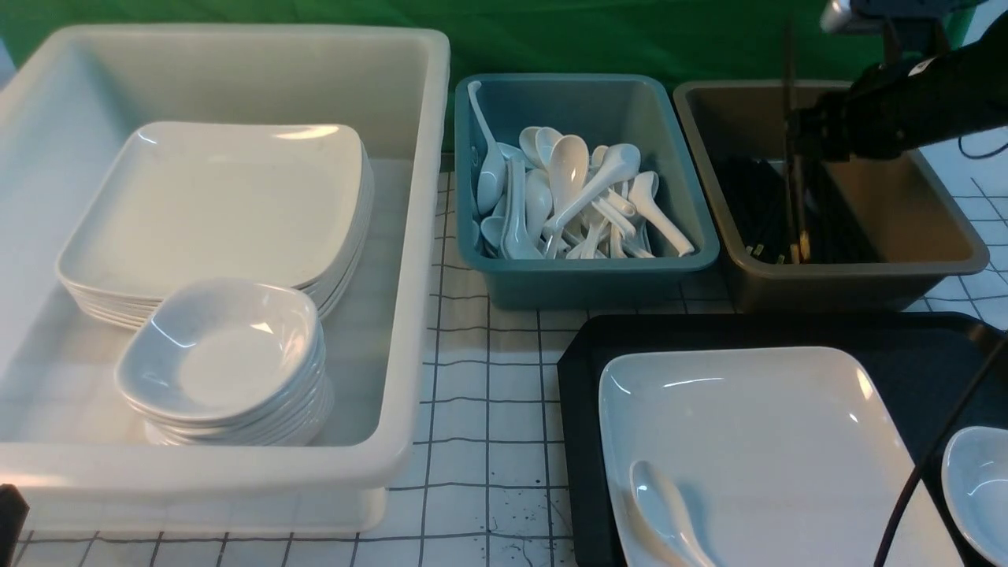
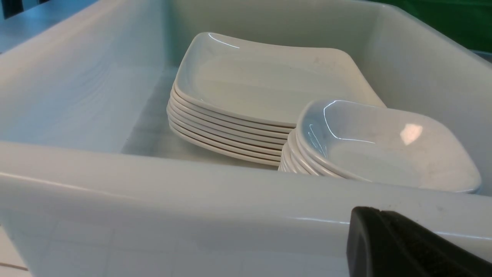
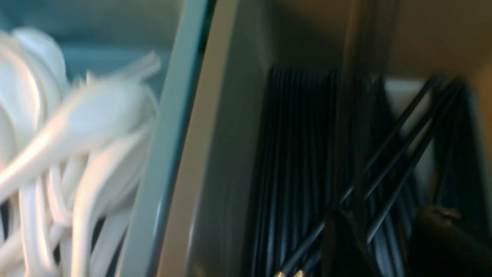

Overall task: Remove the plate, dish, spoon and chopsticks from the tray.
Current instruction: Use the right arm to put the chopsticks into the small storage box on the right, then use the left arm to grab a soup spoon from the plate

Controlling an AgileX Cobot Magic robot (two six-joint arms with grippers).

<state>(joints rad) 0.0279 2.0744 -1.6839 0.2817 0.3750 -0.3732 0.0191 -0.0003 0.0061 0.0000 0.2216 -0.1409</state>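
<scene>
Right pincer: I am hanging my right pincer (image 1: 802, 140) over the brown tub (image 1: 858, 272) at the far right. Its fingers are standing apart, as far as the blurred wrist picture is showing.
Chopsticks: the chopsticks (image 1: 795, 213) are standing almost upright inside the brown tub. They are passing right by my right pincer, lower tips pointing down near the tub's near wall. I cannot tell whether a finger is touching them.
Brown tub: it is holding a heap of black sticks (image 1: 756, 205) lying along its left half.
Left pincer: I am holding my left pincer (image 2: 407, 246) low at the near left, just outside the near wall of the white tub (image 1: 409, 236). Its fingers are sitting together.
Tray: the tray (image 1: 579, 394) is lying at the near right on the gridded tabletop (image 1: 488, 378).
Plate: the plate (image 1: 756, 425) is resting on the tray.
Spoon: the spoon (image 1: 665, 512) is lying on the plate's near left corner.
Dish: the dish (image 1: 980, 488) is sitting on the tray just right of the plate.
White tub: it is carrying a stack of plates (image 1: 220, 205) with a stack of dishes (image 1: 224, 354) nearer.
Teal tub: the teal tub (image 1: 591, 264), between the other two tubs, is holding white spoons (image 1: 567, 197).
</scene>
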